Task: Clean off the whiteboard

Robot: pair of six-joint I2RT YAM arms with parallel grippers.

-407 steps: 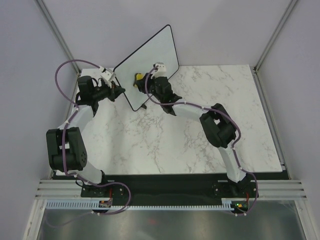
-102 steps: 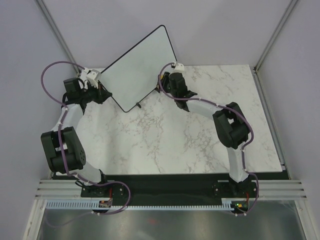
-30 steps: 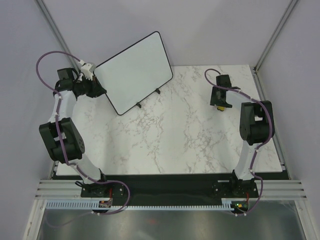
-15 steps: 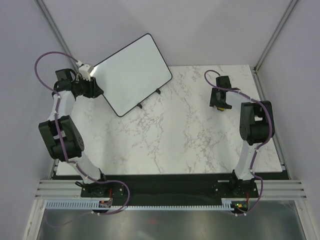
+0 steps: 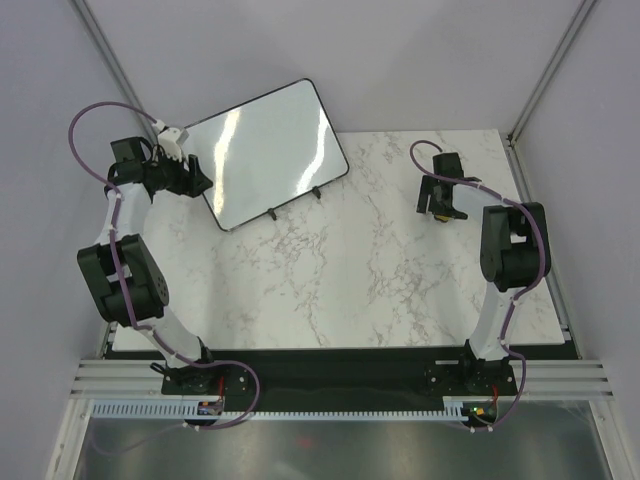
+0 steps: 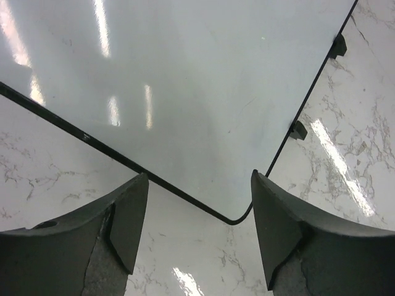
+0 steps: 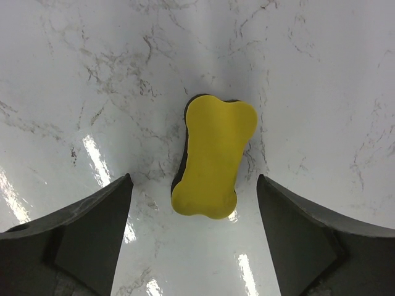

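The whiteboard (image 5: pixel 268 150) stands at the back left of the table on two small black feet (image 5: pixel 272 213), its white face blank and glossy. My left gripper (image 5: pixel 200 181) sits by its left lower corner. In the left wrist view the gripper (image 6: pixel 197 216) is open, and the board's rounded corner (image 6: pixel 237 217) lies between the fingers without touching either. My right gripper (image 5: pixel 437 206) hovers at the back right. In the right wrist view it (image 7: pixel 194 216) is open above a yellow bone-shaped eraser (image 7: pixel 213 157) lying loose on the marble.
The white marble table top (image 5: pixel 340 270) stretches between the arms. Grey walls with metal corner posts (image 5: pixel 110 60) close in the back and sides. The left arm's purple cable (image 5: pixel 95 115) loops near the left wall.
My left gripper has opened and let go of the whiteboard, which has tipped and settled on its feet. My right gripper has opened wider over the eraser.
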